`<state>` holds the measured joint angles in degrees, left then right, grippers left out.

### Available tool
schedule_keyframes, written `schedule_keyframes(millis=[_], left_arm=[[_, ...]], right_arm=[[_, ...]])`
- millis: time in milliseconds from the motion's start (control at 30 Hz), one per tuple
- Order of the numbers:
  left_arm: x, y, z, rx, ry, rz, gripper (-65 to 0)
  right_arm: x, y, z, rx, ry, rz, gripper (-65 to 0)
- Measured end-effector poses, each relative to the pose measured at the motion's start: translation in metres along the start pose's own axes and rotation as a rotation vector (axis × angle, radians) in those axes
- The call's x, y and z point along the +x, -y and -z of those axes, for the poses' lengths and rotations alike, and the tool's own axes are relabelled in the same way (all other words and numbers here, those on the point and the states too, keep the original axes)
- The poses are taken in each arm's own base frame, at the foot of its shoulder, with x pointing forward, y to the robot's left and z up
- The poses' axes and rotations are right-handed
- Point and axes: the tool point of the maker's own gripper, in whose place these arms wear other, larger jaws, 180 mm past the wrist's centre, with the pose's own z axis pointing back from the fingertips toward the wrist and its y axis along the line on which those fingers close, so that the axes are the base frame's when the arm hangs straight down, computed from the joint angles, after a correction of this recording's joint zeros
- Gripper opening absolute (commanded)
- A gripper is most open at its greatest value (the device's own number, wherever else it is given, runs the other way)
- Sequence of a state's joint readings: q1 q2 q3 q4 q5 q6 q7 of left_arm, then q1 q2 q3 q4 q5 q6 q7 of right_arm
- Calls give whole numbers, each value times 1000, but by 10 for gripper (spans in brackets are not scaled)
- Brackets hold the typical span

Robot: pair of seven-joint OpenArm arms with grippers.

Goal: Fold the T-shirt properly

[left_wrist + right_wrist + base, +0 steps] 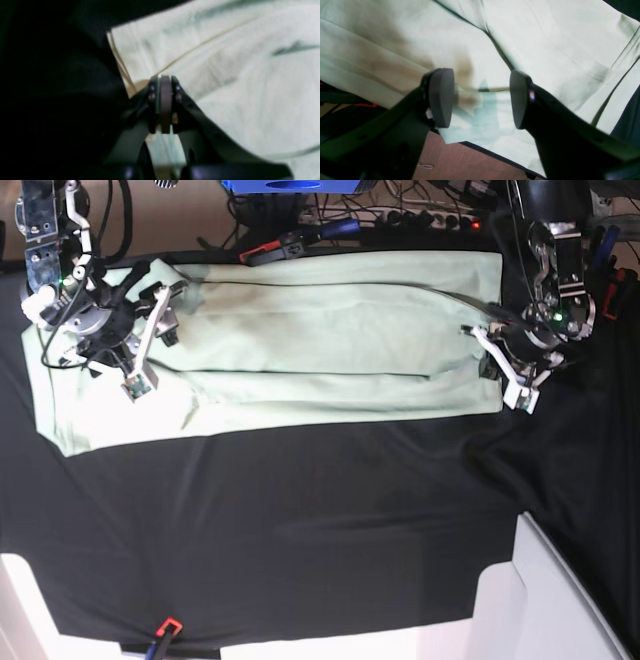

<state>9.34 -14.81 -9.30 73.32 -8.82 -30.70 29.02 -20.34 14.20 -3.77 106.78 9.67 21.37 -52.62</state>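
T-shirt [300, 350] lies flat as a long pale mint band on the black cloth [300, 510] that covers the tabletop, along the cloth's far side, already folded lengthwise with a dark crease line running through its middle. One short end of the shirt sits under my right arm, the other short end reaches my left arm.

My left claw [163, 82] is at the shirt's short edge, right where mint fabric meets black cloth. Its fingers [175, 100] are pressed together; in the left wrist view the shirt's edge runs right up to the tips, but blur stops me telling if any fabric is caught between them. A hem seam runs diagonally away from the tips across the shirt.

My right claw [481, 96] hangs over the shirt's other end, spread wide, pads [441, 97] well apart with only fabric visible beneath the gap; nothing is pinched. In the right wrist view a loose corner of the shirt lies just below the pads, past it a strip of black cloth edge, then brown floor [460, 162].

White panels [520, 600] sit beyond the black cloth's near edge.
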Motion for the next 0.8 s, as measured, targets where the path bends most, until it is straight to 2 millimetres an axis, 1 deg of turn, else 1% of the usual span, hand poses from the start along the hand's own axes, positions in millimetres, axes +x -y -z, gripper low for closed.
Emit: schedule_keyframes(millis=[100, 200, 400, 500, 567, 633, 733, 800], left_arm=[[-7, 4, -7, -3, -7, 17, -650], [-6, 1, -12, -1, -5, 41, -650], [-6, -5, -14, 7, -10, 55, -650], [-6, -7, -15, -1, -25, 102, -650], [-7, -5, -14, -19, -42, 145, -650], [-8, 2, -12, -42, -54, 175, -650], [-10, 11, -10, -65, -63, 199, -650], [-11, 12, -10, -70, -66, 201, -650]], right_arm=[[0, 0, 0, 0, 0, 0, -312], [0, 0, 0, 0, -1, -1, -312], [0, 0, 0, 0, -3, -1, -312], [-1, 0, 0, 0, -3, 0, -312], [-1, 0, 0, 1, -3, 0, -312], [-1, 0, 0, 0, -4, 0, -312], [-1, 0, 0, 0, -3, 0, -312], [1, -3, 1, 6, 1, 10, -312]])
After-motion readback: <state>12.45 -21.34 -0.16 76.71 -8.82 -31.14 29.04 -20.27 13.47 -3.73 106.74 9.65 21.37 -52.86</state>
